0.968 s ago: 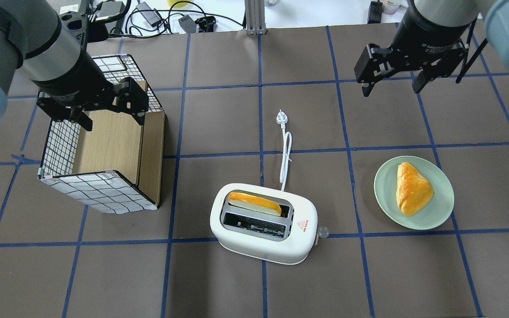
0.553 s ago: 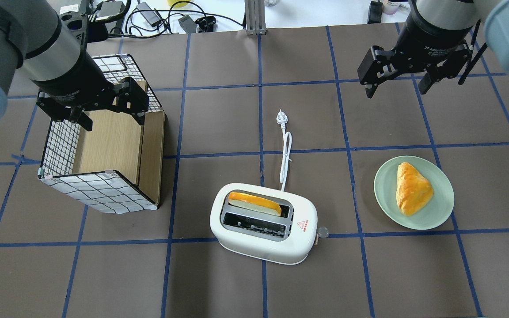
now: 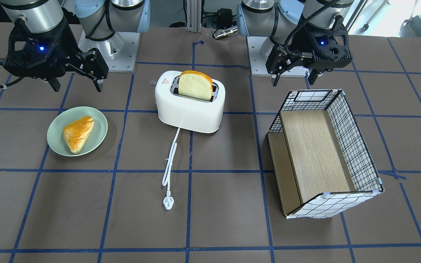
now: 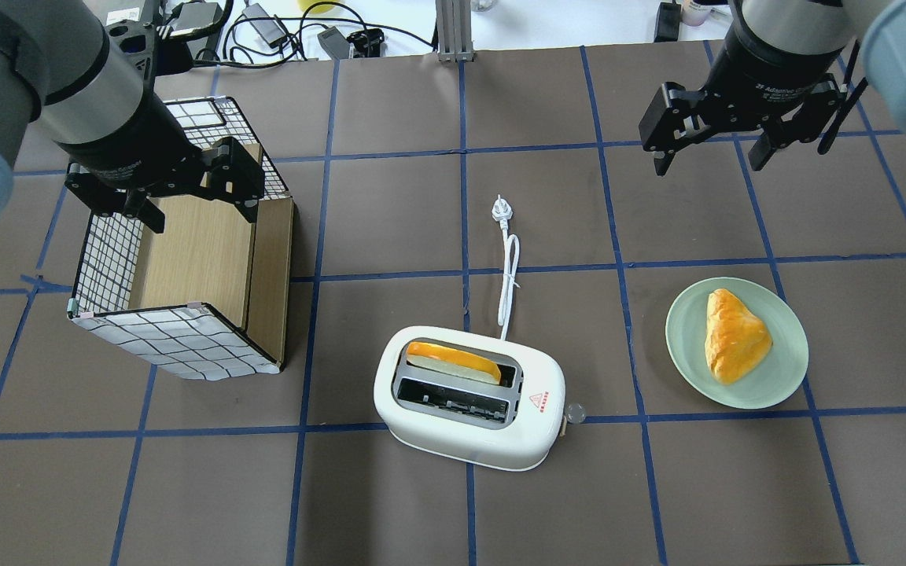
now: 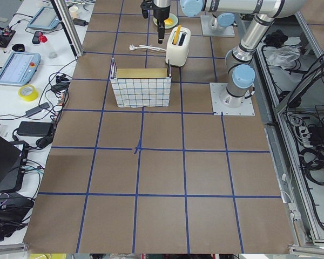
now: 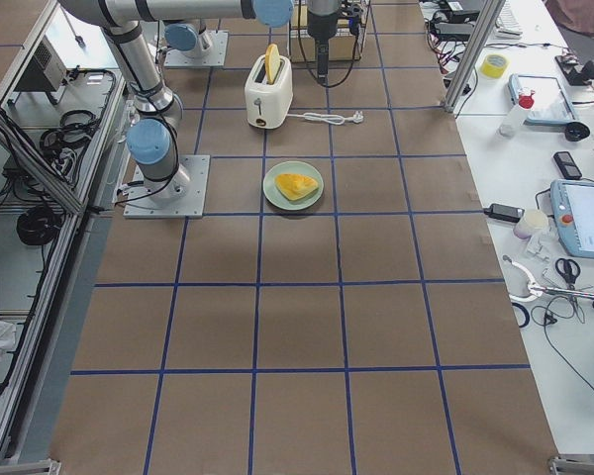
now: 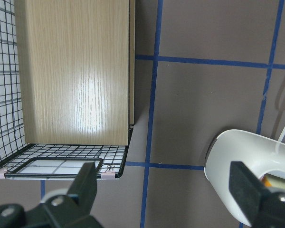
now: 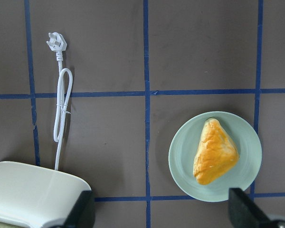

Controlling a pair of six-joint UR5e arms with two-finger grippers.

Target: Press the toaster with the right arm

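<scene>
Overhead exterior puts the toaster (image 4: 469,397) mid-table near my base, bread slice (image 4: 453,362) riding high, so its lever knob (image 4: 575,411) looks unpressed. My right gripper (image 4: 708,165) hangs wide, empty, well apart on the plate (image 4: 677,338) side; left gripper (image 4: 201,218) hovers spread above the basket (image 4: 178,346).
</scene>
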